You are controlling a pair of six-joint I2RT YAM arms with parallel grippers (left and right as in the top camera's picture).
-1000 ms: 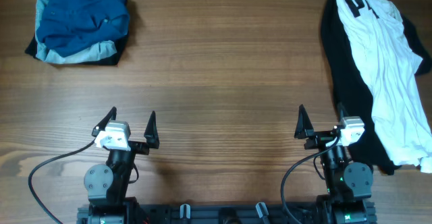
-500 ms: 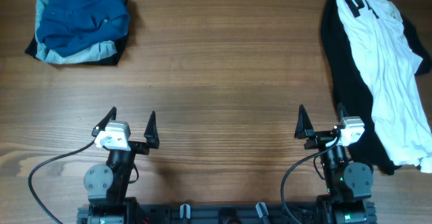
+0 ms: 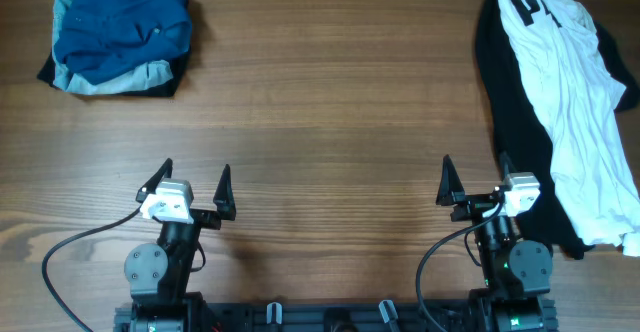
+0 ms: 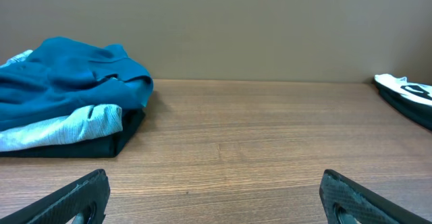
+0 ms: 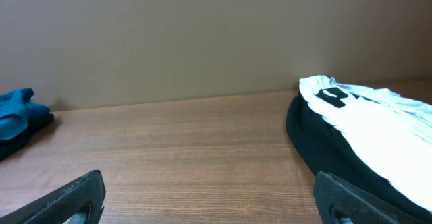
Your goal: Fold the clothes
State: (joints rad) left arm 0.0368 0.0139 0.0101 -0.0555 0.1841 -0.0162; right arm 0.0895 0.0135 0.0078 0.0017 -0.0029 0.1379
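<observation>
Both wide open, empty: left gripper (image 3: pixel 196 166), right gripper (image 3: pixel 474 161). Blue shirt (image 3: pixel 120 22) upper left; white tee (image 3: pixel 570 102) over black garment (image 3: pixel 488 72), right.

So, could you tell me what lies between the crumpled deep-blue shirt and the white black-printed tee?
Only bare brown wooden table, clearest in the overhead view.

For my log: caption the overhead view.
Both jaws open, idle; blue shirt far left, white tee over black garment right.

My work surface is a wooden table (image 3: pixel 330 112), mid-brown, with the grain running from the left edge to the right edge. Long plank seams run parallel to the near edge. Beyond the far edge I see a plain tan wall (image 4: pixel 270 28).
</observation>
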